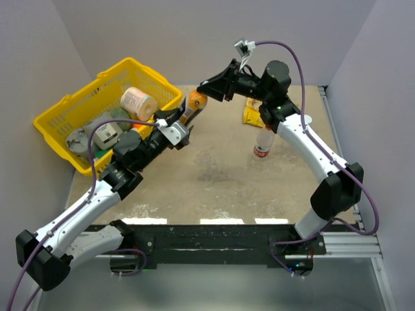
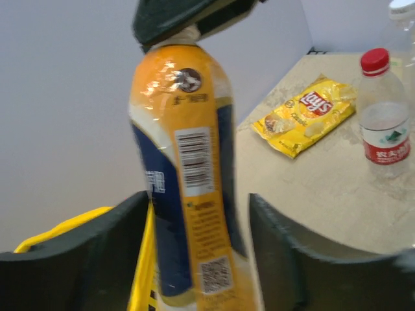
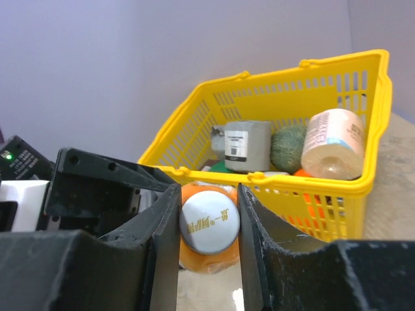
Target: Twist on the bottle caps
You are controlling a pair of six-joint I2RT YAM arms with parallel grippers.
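My right gripper (image 3: 209,194) pinches the white cap (image 3: 209,223) on the orange bottle (image 2: 188,162); left gripper (image 2: 198,201) straddles its body further down, but it's not actually gripping. Like that, bottle probably just spins with the cap, or it cross-threads

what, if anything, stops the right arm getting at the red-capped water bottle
Likely nothing: the water bottle stands clear beside that arm, though the right gripper must first release the orange bottle's white cap.

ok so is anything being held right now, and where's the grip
The right gripper pinches the orange bottle by its white cap. The left gripper brackets its body; it is not gripping.
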